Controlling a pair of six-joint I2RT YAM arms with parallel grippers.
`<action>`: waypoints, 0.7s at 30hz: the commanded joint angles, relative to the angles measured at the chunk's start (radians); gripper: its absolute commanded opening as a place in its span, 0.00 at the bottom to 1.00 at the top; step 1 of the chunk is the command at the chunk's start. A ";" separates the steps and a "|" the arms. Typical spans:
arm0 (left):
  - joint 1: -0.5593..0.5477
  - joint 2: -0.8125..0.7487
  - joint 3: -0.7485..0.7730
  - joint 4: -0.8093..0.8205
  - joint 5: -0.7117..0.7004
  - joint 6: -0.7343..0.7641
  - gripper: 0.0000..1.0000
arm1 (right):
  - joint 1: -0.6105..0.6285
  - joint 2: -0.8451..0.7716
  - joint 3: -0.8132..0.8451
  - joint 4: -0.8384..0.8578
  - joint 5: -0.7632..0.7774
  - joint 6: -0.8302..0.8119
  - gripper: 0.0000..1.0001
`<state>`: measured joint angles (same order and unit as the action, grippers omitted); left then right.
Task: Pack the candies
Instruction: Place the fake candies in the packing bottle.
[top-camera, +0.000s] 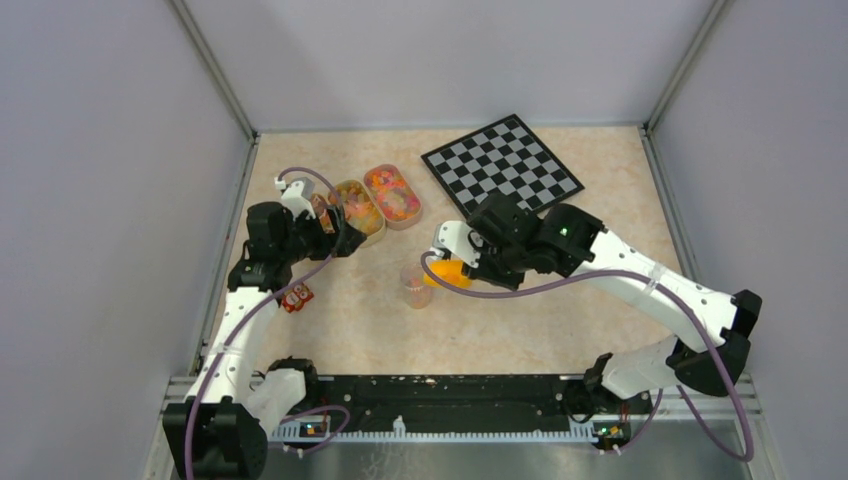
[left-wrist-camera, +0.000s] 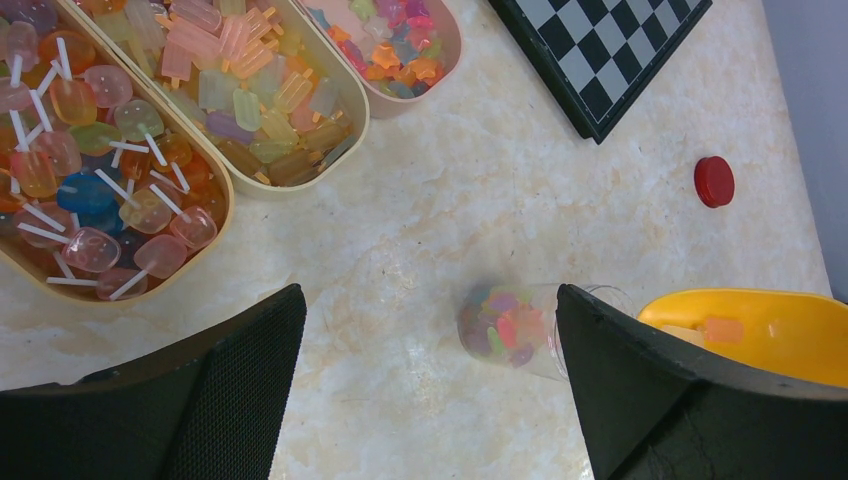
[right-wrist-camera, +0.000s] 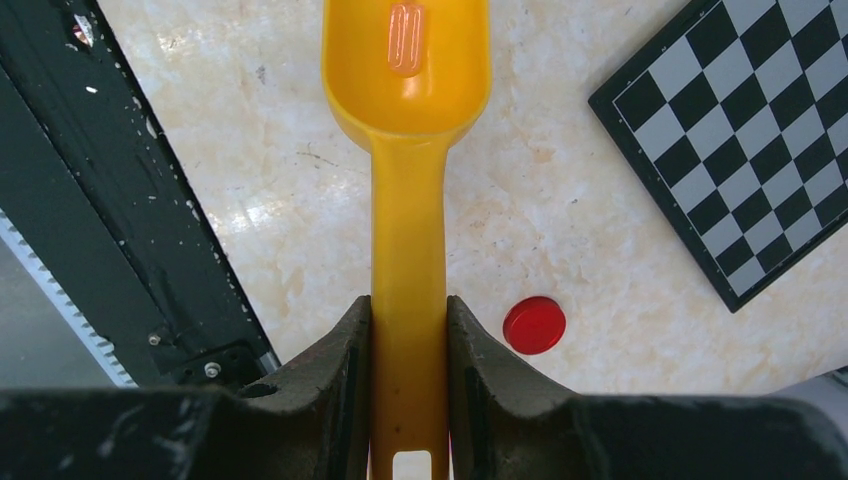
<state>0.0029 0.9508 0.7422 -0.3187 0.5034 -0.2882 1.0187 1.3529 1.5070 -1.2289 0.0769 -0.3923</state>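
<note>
While right gripper (right-wrist-camera: 408, 322) clamps the scoop (right-wrist-camera: 408, 200) by its handle, 2 candies lie in the bowl. Scoop hangs just right of the open jar (top-camera: 414, 272); contact cannot be told. Jar stands upright on table (left-wrist-camera: 480, 170), its lower part filled with mixed candies (left-wrist-camera: 505, 328). More candies fill 3 trays (left-wrist-camera: 360, 112) at far left, the nearest holding lollipops (left-wrist-camera: 90, 250). Left gripper (left-wrist-camera: 430, 305) hangs over the table between trays and jar, jaws wide apart, holding nothing. Red lid (left-wrist-camera: 714, 181) lies alone on the table near chessboard (left-wrist-camera: 610, 50).
</note>
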 joint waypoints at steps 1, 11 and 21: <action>0.002 -0.021 -0.003 0.014 -0.001 0.014 0.99 | 0.015 0.011 0.054 0.002 0.018 0.003 0.00; 0.002 -0.021 -0.003 0.013 0.003 0.015 0.99 | 0.015 0.039 0.091 -0.014 0.026 0.001 0.00; 0.001 -0.021 -0.006 0.012 0.003 0.015 0.99 | 0.024 0.047 0.122 -0.031 0.034 0.000 0.00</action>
<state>0.0029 0.9508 0.7422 -0.3191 0.5037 -0.2882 1.0260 1.3949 1.5730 -1.2594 0.0967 -0.3927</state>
